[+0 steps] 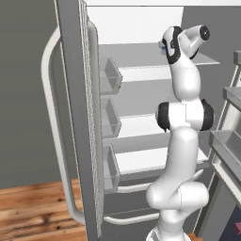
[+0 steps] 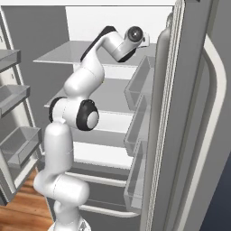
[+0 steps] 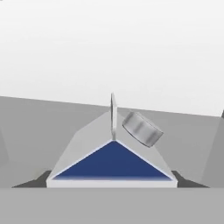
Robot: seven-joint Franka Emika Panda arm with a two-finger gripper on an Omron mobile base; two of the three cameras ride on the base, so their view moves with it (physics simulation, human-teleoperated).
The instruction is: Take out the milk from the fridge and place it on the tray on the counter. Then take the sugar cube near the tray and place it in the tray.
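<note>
You have the fridge (image 1: 75, 117) door swung wide at left, handle (image 1: 52, 132) outward. Arm (image 1: 181, 141) reaches onto the top shelf (image 1: 136, 49). In the hand view, milk (image 3: 111, 164) sits dead centre between the fingertips (image 3: 37, 179), cap (image 3: 142, 128) to the right. Jaws flank the carton; grip not confirmable.

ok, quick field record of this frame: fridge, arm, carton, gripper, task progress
fridge: tall grey steel fridge, door open, clear door bins and white shelves in view
arm: white arm reaching up to the top shelf inside the fridge
milk: small white carton with blue gable panel and round grey cap, upright, close in front of the hand camera
gripper: dark fingertips on either side of the carton's base; contact cannot be judged
progress: milk not yet taken out of the fridge
</note>
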